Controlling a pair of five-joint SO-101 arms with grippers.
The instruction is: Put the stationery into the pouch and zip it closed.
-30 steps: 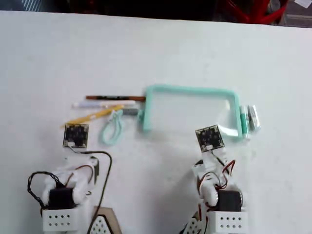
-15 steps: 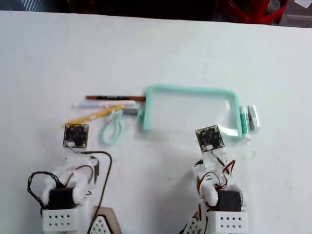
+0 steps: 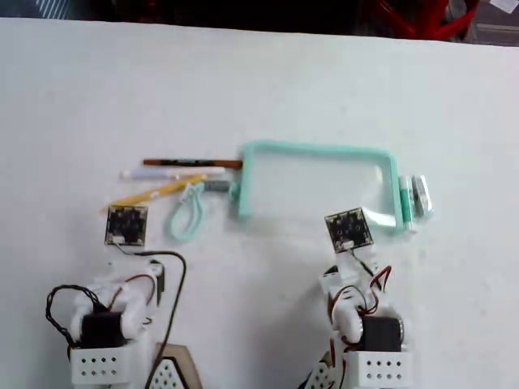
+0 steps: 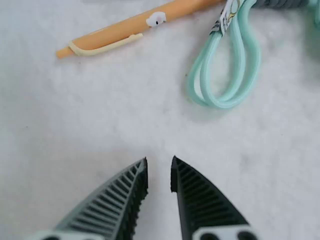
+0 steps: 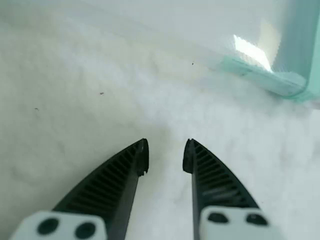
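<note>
- High view: the pouch [image 3: 316, 151], a flat clear rectangle framed in mint trim, lies about mid-surface, a little toward the right edge and beyond my right arm [image 3: 361, 316].
- Off its left end three pens lie close together, outside it. The brown pen [image 3: 190, 164] is nearest the far edge, then the white pen [image 3: 166, 173], then the orange pen [image 3: 158, 192], slanted.
- A mint strap [image 3: 185, 215] loops from the pouch's left end toward my left arm [image 3: 105, 312].
- Just beside the pouch's right end lie a mint marker [image 3: 403, 198] and a small white-and-grey piece [image 3: 421, 196]. I cannot tell what that piece is.
- Left wrist view: my left tool [image 4: 159, 165] hangs over bare white surface. Its dark ribbed fingers are parted by a narrow gap and grasp nothing.
- Close up, the orange pen has a smooth barrel, a paler clip and a tiny white figure, details too small to see from above.
- The strap is a glossy rounded cord doubled into a loop. It carries a small printed tag that I cannot read.
- Right wrist view: my right tool [image 5: 166, 150] hangs released over the surface, its fingers a little wider apart and empty.
- Beyond it sits one corner of the pouch, where the mint trim meets clear film that catches a bright glare.
- The surface here looks faintly grainy, with a few dark specks.
</note>
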